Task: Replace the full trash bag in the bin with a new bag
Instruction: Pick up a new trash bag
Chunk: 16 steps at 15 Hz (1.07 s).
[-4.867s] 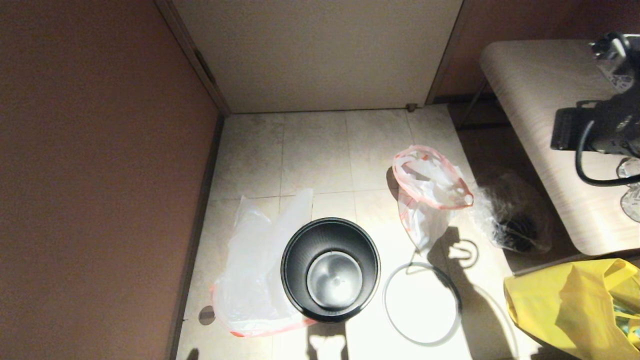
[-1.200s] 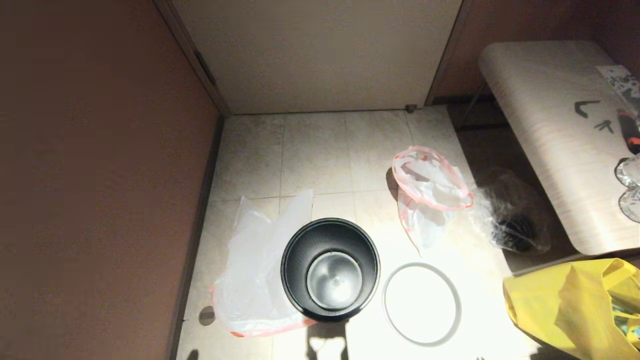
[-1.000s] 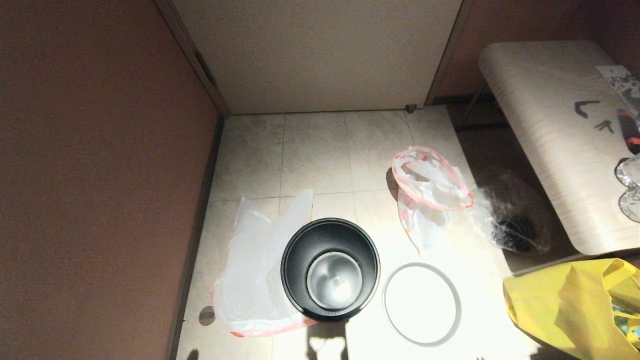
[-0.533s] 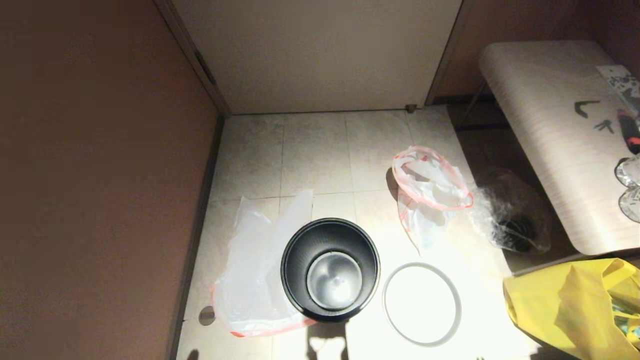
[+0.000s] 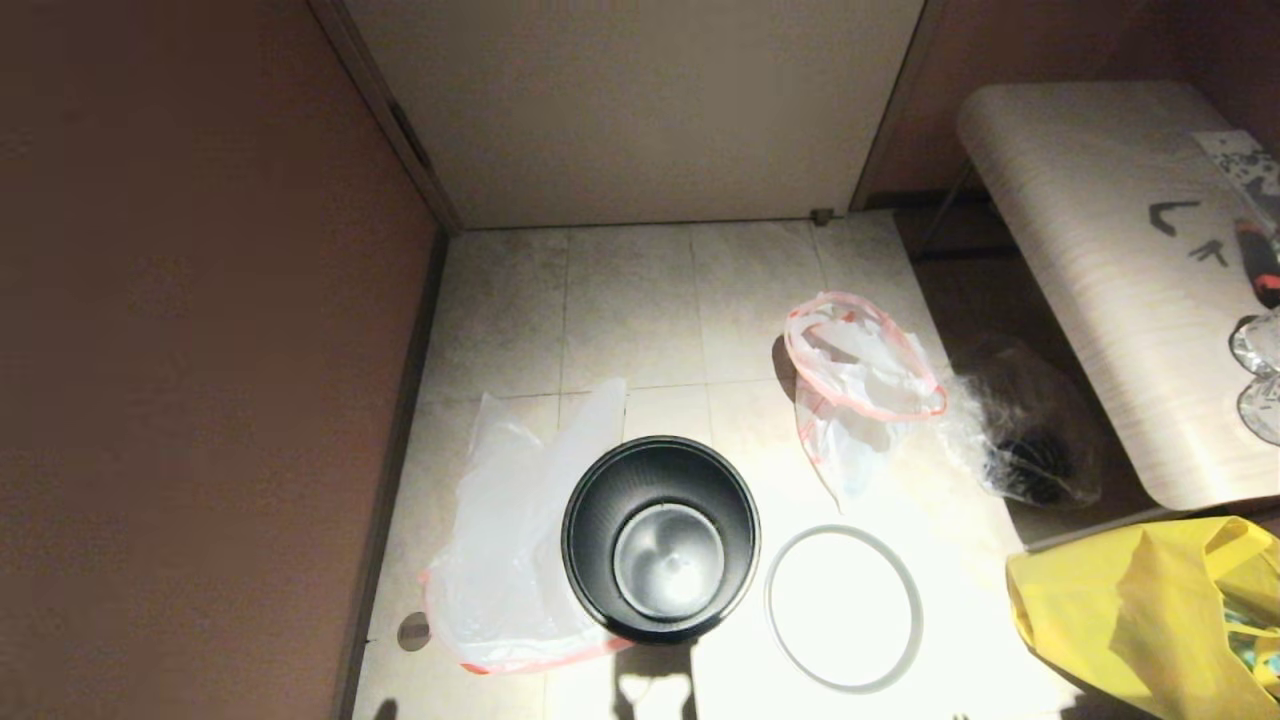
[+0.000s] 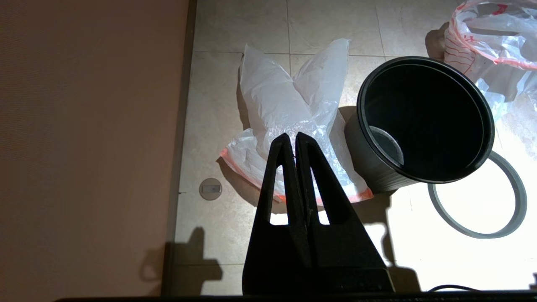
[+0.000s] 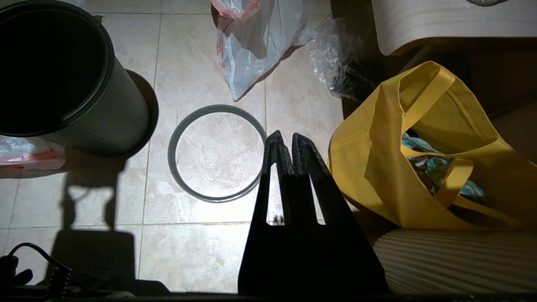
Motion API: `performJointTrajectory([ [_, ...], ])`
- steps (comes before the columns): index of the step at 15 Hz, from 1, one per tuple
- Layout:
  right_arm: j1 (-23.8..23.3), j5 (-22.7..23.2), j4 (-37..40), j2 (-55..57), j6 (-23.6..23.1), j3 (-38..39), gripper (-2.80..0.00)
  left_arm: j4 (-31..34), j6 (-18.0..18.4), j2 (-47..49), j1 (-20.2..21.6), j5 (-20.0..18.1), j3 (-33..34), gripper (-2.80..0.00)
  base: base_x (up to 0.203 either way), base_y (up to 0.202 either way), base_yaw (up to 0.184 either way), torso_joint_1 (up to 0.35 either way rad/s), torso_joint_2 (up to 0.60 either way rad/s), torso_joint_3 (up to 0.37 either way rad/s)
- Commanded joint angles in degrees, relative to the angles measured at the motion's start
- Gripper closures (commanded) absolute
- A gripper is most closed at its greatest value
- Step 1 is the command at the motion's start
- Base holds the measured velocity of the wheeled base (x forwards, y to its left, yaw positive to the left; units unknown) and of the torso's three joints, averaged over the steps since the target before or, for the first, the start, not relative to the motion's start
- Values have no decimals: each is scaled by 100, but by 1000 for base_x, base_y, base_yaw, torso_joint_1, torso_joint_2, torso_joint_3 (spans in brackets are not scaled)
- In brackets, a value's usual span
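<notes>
From the head view we are looking down at the bin (image 5: 660, 538), standing upright and bagless on the tiled floor (image 5: 630, 300). The new bag (image 5: 520, 540) is lying limp at its 9 o'clock, touching its side. The grey hoop (image 5: 843, 608) is lying flat at the bin's 3 o'clock, just beside it. The full trash bag (image 5: 860, 395) is slumping at the bin's 1 o'clock with its pink hem open, and a crinkly clear bag (image 5: 1020, 435) is sitting against it. A yellow tote bag (image 5: 1150, 610) is resting below the bench (image 5: 1090, 270). Neither arm is showing here.

In the left wrist view the left gripper (image 6: 295, 136) is hanging over the new bag's orange hem — fingers pressed together, gripping nothing.

In the right wrist view the right gripper (image 7: 284, 136) is hanging between the hoop and the tote bag, fingertips closed together and empty.
</notes>
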Motion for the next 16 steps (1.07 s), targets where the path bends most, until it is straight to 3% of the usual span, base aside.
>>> performJointTrajectory([
  [1, 0, 3, 1, 11, -4, 0, 0, 2, 62, 5, 0, 9, -3, 0, 0, 0, 0, 0, 0, 0],
  [4, 0, 3, -3, 11, -4, 0, 0, -3, 566, 6, 0, -109, -71, 0, 0, 0, 0, 0, 0, 0],
  [7, 0, 3, -7, 11, -4, 0, 0, 74, 1025, 511, 13, -686, -895, 0, 0, 0, 0, 0, 0, 0],
  [13, 0, 3, -7, 11, -4, 0, 0, 118, 1924, 3876, 75, -899, -1561, 0, 0, 0, 0, 0, 0, 0],
  [16, 0, 3, -7, 11, -4, 0, 0, 103, 2031, 5600, -251, -911, -1717, 0, 0, 0, 0, 0, 0, 0],
])
